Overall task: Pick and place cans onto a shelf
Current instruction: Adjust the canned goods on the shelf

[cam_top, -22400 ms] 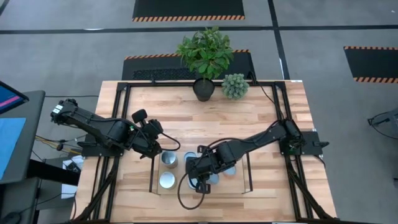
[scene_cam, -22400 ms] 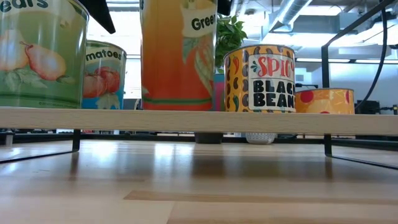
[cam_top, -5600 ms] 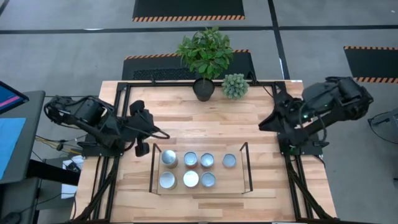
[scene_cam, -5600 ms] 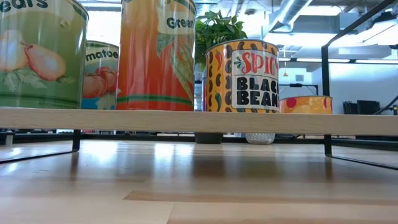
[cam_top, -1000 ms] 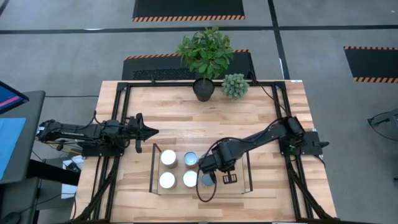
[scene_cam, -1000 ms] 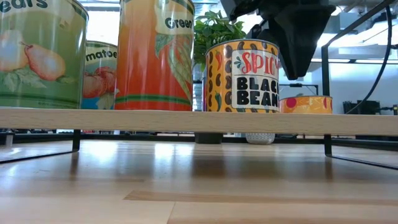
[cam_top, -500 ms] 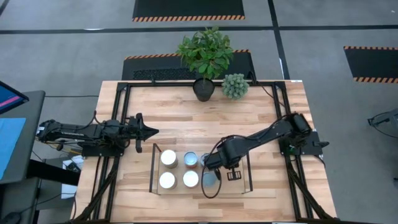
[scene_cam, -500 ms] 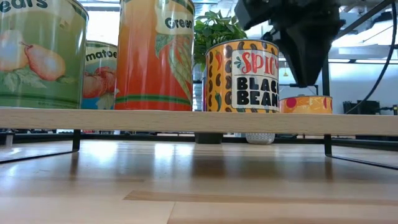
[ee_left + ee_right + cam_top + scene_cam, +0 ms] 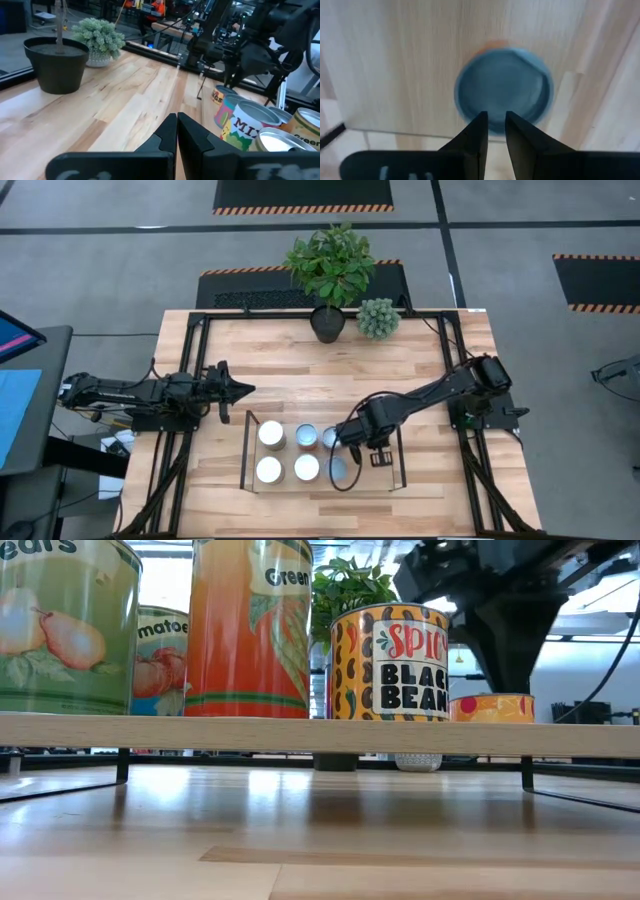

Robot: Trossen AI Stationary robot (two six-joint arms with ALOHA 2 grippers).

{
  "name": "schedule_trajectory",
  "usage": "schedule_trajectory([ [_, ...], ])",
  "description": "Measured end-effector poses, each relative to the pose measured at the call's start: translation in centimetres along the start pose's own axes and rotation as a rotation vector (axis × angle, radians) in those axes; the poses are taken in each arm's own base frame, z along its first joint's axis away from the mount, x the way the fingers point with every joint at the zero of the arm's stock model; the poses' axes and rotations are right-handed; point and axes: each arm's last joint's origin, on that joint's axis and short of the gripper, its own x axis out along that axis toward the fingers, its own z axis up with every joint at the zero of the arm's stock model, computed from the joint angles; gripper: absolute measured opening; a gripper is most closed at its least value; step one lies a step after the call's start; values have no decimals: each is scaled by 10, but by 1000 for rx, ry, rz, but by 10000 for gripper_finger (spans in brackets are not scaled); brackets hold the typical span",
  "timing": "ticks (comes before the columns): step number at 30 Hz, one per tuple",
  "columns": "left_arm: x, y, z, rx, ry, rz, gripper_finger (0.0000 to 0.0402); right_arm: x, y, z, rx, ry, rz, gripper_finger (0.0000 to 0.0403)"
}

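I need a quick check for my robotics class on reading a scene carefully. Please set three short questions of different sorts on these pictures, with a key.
1. True or false: the left gripper holds a can.
2. The right gripper hovers over:
A. the plant pot
B. a blue-topped can
C. bare table
3. Missing word: the tall orange can and the black beans can stand on the ___.

Key: 1 false; 2 B; 3 shelf.
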Motion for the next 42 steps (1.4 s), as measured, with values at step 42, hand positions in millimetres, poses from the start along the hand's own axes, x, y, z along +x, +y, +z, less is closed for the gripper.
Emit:
schedule_trajectory([
  [42,0,1,-2,-13,18,6,0,12,-3,14,-11,-98,148,93],
])
